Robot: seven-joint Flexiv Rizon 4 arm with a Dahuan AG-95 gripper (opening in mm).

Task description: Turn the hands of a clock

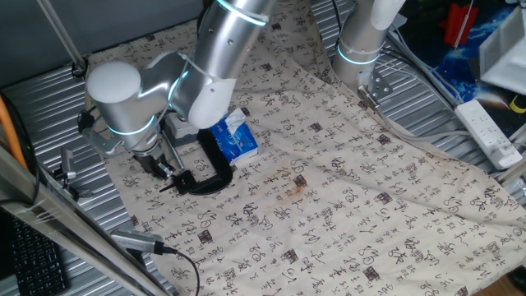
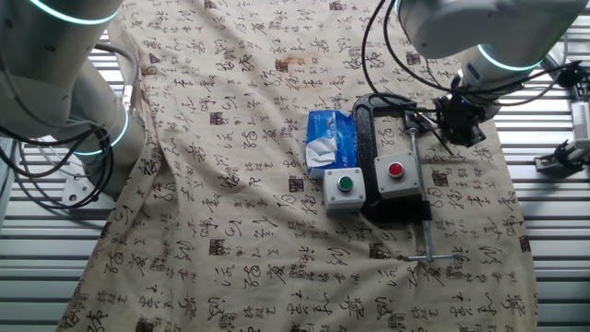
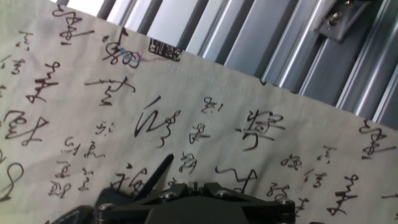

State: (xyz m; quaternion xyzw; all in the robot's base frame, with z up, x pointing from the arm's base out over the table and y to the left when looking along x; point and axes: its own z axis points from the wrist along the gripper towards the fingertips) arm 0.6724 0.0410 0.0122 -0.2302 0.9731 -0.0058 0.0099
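The small black clock (image 1: 184, 180) sits at the end of a black C-clamp (image 1: 212, 179) on the patterned cloth. Its thin black hands (image 1: 169, 186) point out to the left. My gripper (image 1: 163, 170) is right over them, fingers down. In the hand view my fingertips (image 3: 195, 186) are nearly together on a thin black piece, and one black pointer (image 3: 159, 173) sticks out up and to the right. In the other fixed view my gripper (image 2: 454, 127) is just right of the clock at the clamp's end.
A blue-and-white carton (image 1: 236, 136) lies behind the clamp. Two grey boxes, one with a green button (image 2: 344, 189) and one with a red button (image 2: 396, 175), stand by the clamp's silver rod (image 2: 420, 198). Ribbed metal table (image 3: 298, 43) lies past the cloth edge.
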